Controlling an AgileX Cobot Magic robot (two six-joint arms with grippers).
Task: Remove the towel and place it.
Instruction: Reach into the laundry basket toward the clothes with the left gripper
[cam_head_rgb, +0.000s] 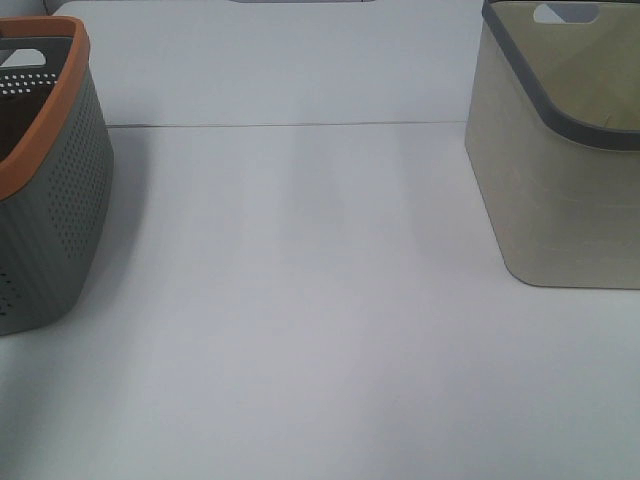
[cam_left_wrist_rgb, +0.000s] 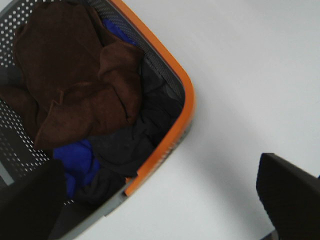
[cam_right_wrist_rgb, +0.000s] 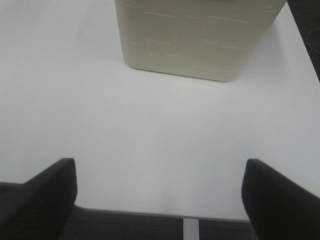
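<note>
The towel (cam_left_wrist_rgb: 75, 75), a dark reddish-brown plush cloth, lies crumpled on top of other laundry inside the grey perforated basket with an orange rim (cam_left_wrist_rgb: 170, 135). In the left wrist view my left gripper (cam_left_wrist_rgb: 160, 200) hangs open above the basket's corner, one finger (cam_left_wrist_rgb: 30, 205) over the basket and the other over the table, touching nothing. That same basket (cam_head_rgb: 50, 200) stands at the left edge of the exterior view, where the towel is partly visible. My right gripper (cam_right_wrist_rgb: 160, 200) is open over the bare table near its front edge, empty.
A blue cloth (cam_left_wrist_rgb: 77, 160) and dark grey cloths (cam_left_wrist_rgb: 135, 140) lie under the towel. A beige basket with a grey rim (cam_head_rgb: 560, 170) stands at the right back, also the beige basket (cam_right_wrist_rgb: 200, 40) ahead of my right gripper. The white table (cam_head_rgb: 300, 300) spans between them.
</note>
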